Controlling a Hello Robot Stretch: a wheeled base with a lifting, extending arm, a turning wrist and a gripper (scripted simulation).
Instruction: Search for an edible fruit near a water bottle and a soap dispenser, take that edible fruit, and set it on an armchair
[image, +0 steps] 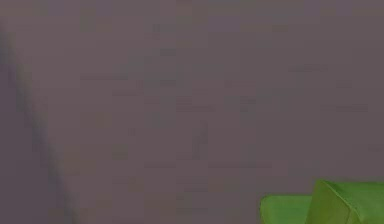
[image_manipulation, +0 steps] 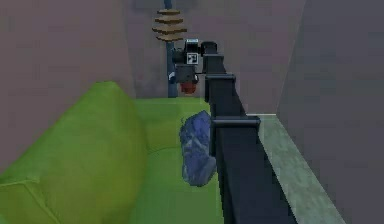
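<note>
You've got the arm (image_manipulation: 235, 150) running out along the right side of the green seat (image_manipulation: 90, 140), with the gripper (image_manipulation: 183, 72) at its far end. A small red blob (image_manipulation: 187, 88) sits right at the gripper, by the seat's far edge. It may be the fruit, but it's too small to confirm. Can't tell whether the gripper grips it or whether it rests on the seat. A blue cushion (image_manipulation: 197, 148) lies nearer, against the arm. A tiered brown lamp-like thing (image_manipulation: 168, 25) stands beyond. Ahead there's a plain wall (image: 190, 90).

Blue cushion (image_manipulation: 197, 148); brown tiered object (image_manipulation: 168, 24); grey wall (image: 190, 90)

Home living room, green armchair (image_manipulation: 100, 150), blue cushion (image_manipulation: 197, 147)
</note>
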